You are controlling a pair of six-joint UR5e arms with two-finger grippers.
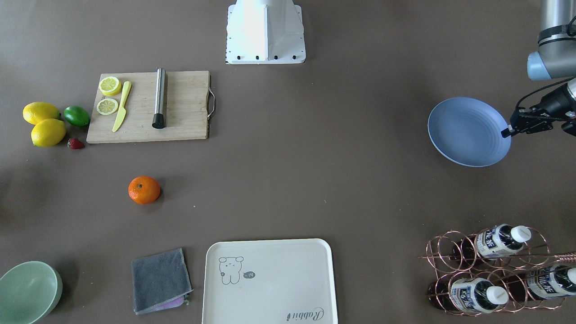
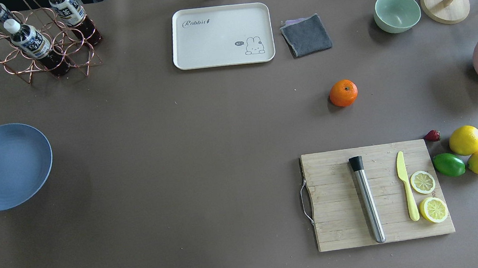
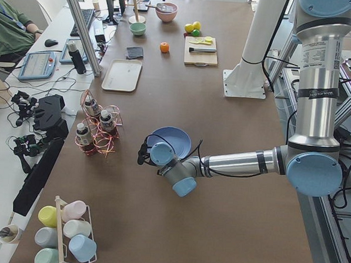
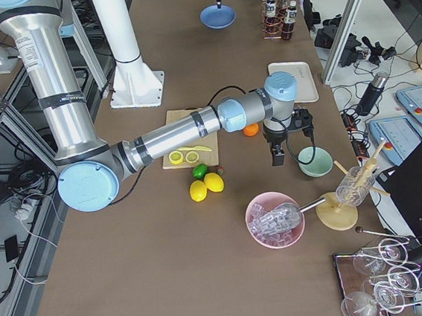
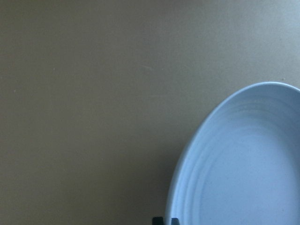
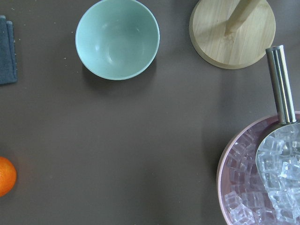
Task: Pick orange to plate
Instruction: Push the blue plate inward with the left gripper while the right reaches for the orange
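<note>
- We are hovering the right gripper (image 4: 276,154) between orange (image 1: 144,189) and bowl (image 4: 316,166); we cannot tell whether its fingers are apart.
- We are holding the left gripper (image 1: 507,132) at the plate (image 1: 468,130) rim; its fingers are closed on it.

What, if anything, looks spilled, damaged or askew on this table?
Nothing is spilled or broken. Only the grey cloth looks untidy: it lies skewed to the tray beside it, with a purple layer poking out at one corner.
</note>
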